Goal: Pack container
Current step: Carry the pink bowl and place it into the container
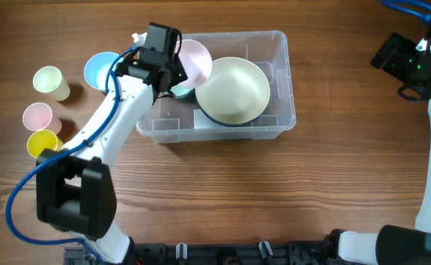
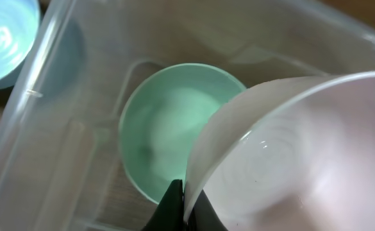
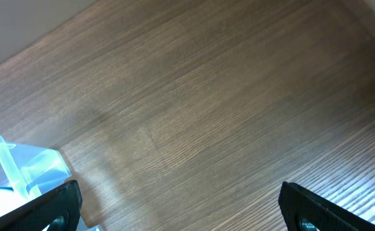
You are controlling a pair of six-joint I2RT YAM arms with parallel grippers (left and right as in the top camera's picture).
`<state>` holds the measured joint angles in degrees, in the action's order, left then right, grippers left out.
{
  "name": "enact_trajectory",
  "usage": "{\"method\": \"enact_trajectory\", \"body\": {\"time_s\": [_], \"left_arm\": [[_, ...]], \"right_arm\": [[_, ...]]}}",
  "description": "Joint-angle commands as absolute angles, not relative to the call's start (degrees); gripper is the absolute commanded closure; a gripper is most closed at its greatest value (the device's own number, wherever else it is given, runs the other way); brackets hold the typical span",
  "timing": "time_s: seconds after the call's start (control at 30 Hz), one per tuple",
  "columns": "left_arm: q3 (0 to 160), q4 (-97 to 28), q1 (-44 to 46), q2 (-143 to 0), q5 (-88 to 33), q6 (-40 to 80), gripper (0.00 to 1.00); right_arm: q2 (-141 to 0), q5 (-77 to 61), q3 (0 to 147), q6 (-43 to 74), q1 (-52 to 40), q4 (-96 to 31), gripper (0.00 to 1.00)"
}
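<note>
The left gripper (image 2: pixel 187 206), jaws closed on the rim of a pink bowl (image 2: pixel 290 160), holds it tilted inside the clear container (image 1: pixel 283 51), a green bowl (image 2: pixel 165 131) just below. The right gripper (image 3: pixel 181 208) has open jaws, well apart.

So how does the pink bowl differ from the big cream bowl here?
The pink bowl is smaller than the cream bowl. The pink bowl is tilted steeply, its rim pinched by the left gripper; the cream bowl sits level in the container, untouched. Both are round and empty.
</note>
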<state>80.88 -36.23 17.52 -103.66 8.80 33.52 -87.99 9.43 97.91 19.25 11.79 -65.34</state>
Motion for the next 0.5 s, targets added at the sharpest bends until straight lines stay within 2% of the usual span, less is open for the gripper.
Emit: {"method": "enact_trajectory", "body": {"time_s": [0.0,0.17,0.27,0.4,0.47], "left_arm": [[82.2,-36.4,17.1,-104.3,12.8,34.1,0.96],[82.2,-36.8,16.1,-104.3,12.9,35.2,0.96],[82.2,-36.8,15.8,-104.3,13.0,35.1,0.64],[83.1,-36.9,15.8,-102.3,13.0,32.9,0.55],[84.0,-37.0,15.8,-99.9,13.1,29.5,0.46]], "right_arm": [[-88.2,9.1,97.8,19.7,11.9,-65.2,0.00],[-88.2,9.1,97.8,19.7,11.9,-65.2,0.00],[-88.2,9.1,97.8,19.7,11.9,-65.2,0.00],[-88.2,9.1,97.8,19.7,11.9,-65.2,0.00],[-88.2,9.1,97.8,19.7,11.9,-65.2,0.00]]}}
